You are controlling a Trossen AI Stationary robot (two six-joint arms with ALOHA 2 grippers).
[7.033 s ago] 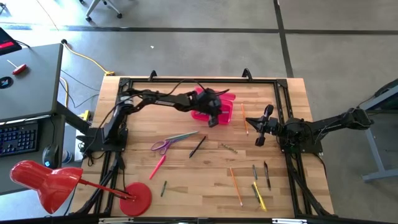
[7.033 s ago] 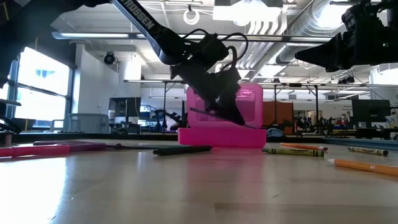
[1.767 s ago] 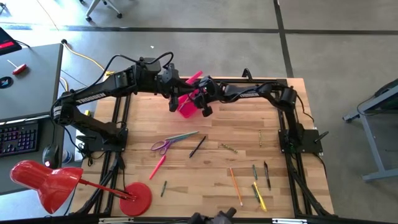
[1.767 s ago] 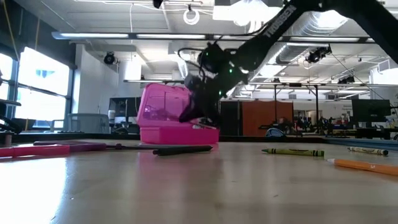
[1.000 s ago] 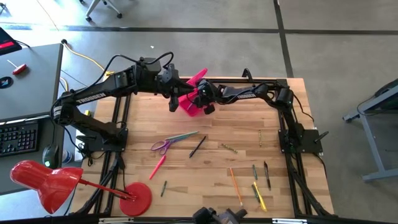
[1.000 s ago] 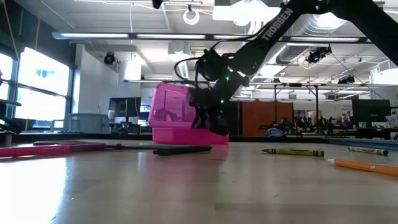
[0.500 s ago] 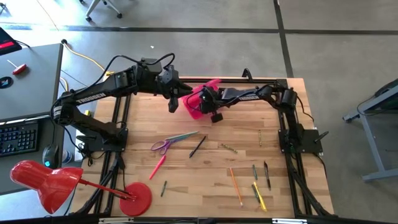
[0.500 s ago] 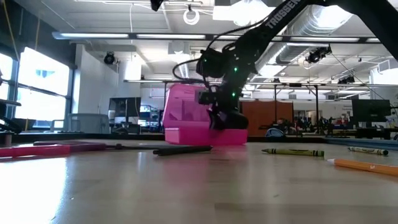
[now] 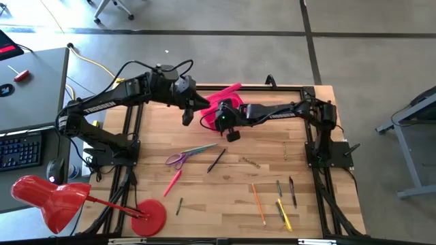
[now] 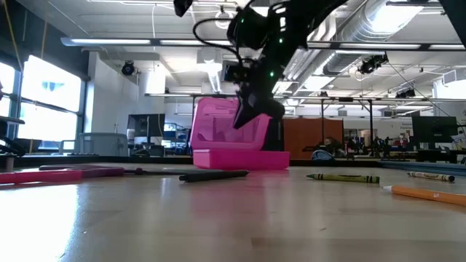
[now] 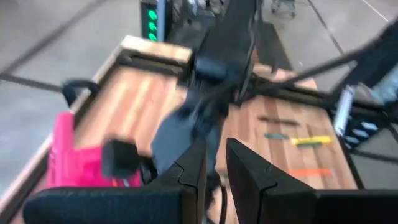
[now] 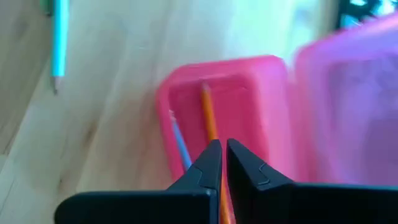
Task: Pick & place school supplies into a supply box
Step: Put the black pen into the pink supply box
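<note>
Supply box (image 9: 216, 112) pink, lid up, near table's (image 9: 204, 204) far edge, about mid-width. Inside, seen from right wrist: orange pencil (image 12: 208, 121) and bluish one (image 12: 179, 143), though blurred. Right gripper (image 9: 230, 129) poised over box, fingers clenched together, grasping nothing. Left gripper (image 9: 187, 117) high above table, toward box's left side; fingers slightly parted, empty as far as view allows. Purple scissors (image 9: 180, 158), black pen (image 9: 216, 160), pink pen (image 9: 172, 182) mid-table. More pencils (image 9: 281, 204) toward near right corner. Red lamp (image 9: 58, 199) at near left corner.
</note>
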